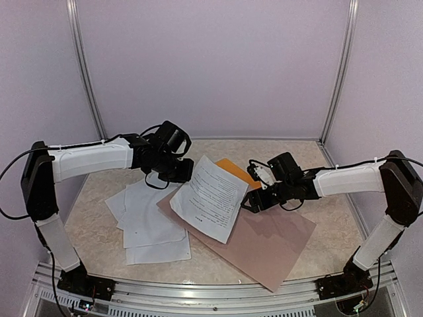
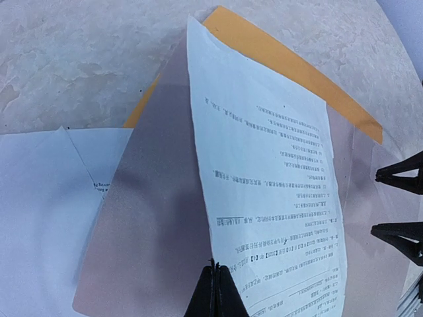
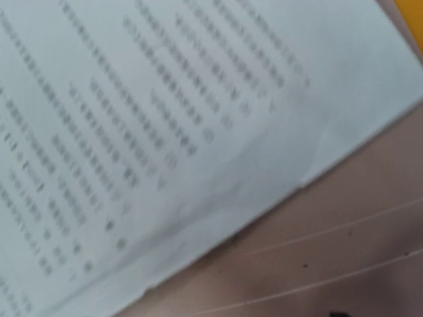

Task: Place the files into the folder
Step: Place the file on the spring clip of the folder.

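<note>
One printed white sheet of the files lies tilted across the pinkish-brown board, its left edge raised. My left gripper is shut on that edge, and the fingers meet at the paper's rim. An orange corner of the folder shows behind the sheet; the same orange strip of folder shows in the left wrist view. My right gripper hangs open just past the sheet's right edge, where its two black fingertips stand apart. In the right wrist view, the sheet fills most of the frame.
More loose white sheets lie overlapped on the marbled table to the left of the board. Pale walls with metal posts close the back and sides. A metal rail runs along the near edge.
</note>
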Motion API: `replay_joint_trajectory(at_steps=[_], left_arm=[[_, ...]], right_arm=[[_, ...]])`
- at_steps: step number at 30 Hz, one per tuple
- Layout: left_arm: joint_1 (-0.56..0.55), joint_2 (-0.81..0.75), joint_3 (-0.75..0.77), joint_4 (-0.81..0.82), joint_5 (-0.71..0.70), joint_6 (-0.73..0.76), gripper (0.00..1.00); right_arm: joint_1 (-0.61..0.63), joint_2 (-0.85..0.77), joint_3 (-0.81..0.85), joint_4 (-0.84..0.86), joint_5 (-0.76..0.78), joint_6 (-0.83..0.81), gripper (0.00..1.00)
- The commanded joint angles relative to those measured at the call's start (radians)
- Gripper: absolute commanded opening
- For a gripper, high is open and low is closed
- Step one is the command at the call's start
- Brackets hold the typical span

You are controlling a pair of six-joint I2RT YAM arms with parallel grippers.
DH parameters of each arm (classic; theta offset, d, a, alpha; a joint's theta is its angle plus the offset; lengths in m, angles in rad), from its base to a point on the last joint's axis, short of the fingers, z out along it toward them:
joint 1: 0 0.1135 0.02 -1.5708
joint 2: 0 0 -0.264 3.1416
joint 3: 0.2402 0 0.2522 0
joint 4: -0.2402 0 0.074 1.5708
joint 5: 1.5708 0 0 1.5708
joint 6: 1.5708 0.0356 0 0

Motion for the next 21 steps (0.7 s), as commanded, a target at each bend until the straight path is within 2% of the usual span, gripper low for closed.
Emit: replay_joint_trajectory(at_steps=[1,8,9,13,21], left_arm=[[0.016,-0.006,0.011,-0.024,-0.047,0.067,0.00],[0.027,0.009,0.045,-0.095,-0.108,0.216,0.00],[0.023,0.020,0.041,-0.101,-0.133,0.289,0.00],[0.007,0.032,0.009,-0.067,-0.183,0.422,0.00],[0.007,0.041,-0.029,0.017,-0.123,0.560,0.00]], right_arm=[[-0.005,0.014,-0.017,0.016,-0.006,0.010,0.75],[-0.005,0.018,-0.014,0.013,-0.007,0.009,0.75],[-0.005,0.022,-0.012,0.013,-0.010,0.009,0.75],[-0.005,0.029,-0.008,0.013,-0.013,0.007,0.75],[-0.004,0.039,-0.006,0.016,-0.018,0.007,0.75]])
